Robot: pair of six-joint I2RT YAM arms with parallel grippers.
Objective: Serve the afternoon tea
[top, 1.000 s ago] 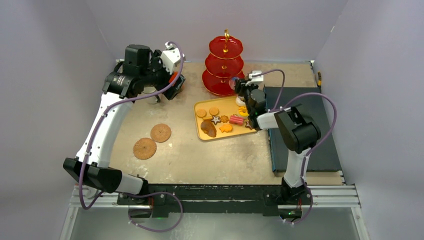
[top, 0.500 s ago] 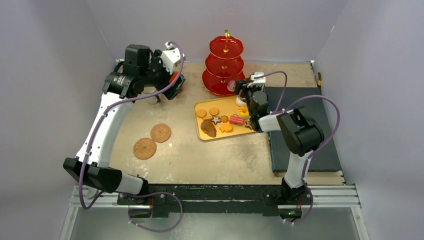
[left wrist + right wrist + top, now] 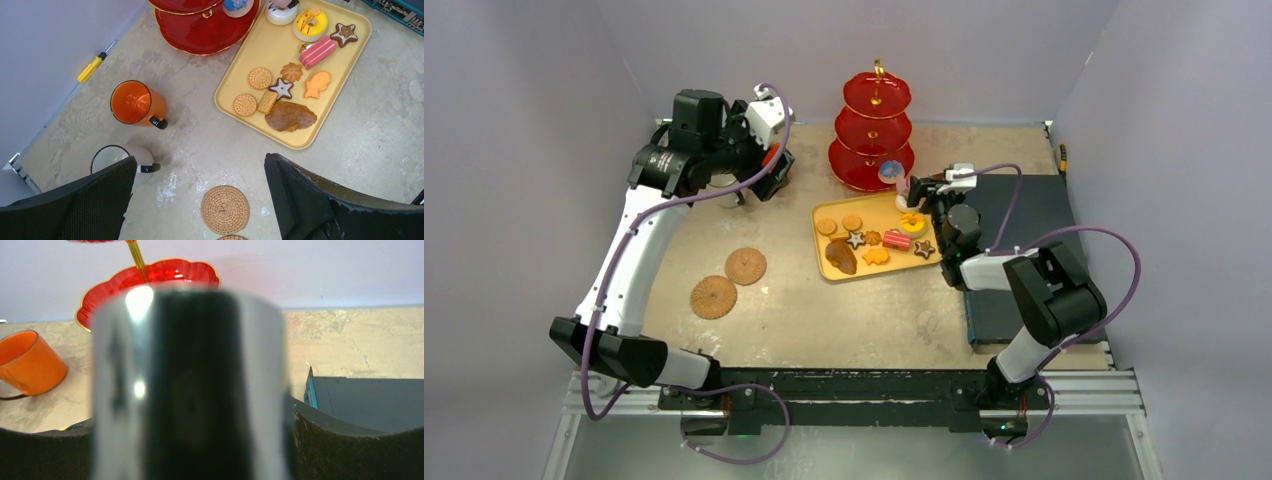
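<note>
**At upper centre, one pastry sat on the stand**

In the middle of the overhead view, the red three-tier stand (image 3: 871, 150) carried a blue-topped pastry (image 3: 890, 171) on the right edge of its lowest tier. Just right of it hovered the right gripper (image 3: 921, 183). A blurred cylinder filled its wrist view, so its jaws could not be judged. Below the stand, the yellow tray (image 3: 345, 65) held the other pastries, the croissant (image 3: 290, 115) among them. At upper left, the left gripper (image 3: 199, 160) stood wide apart and empty, high over the orange mug (image 3: 132, 102) and white mug (image 3: 112, 157). Two coasters (image 3: 745, 265) lay at lower left.
</note>
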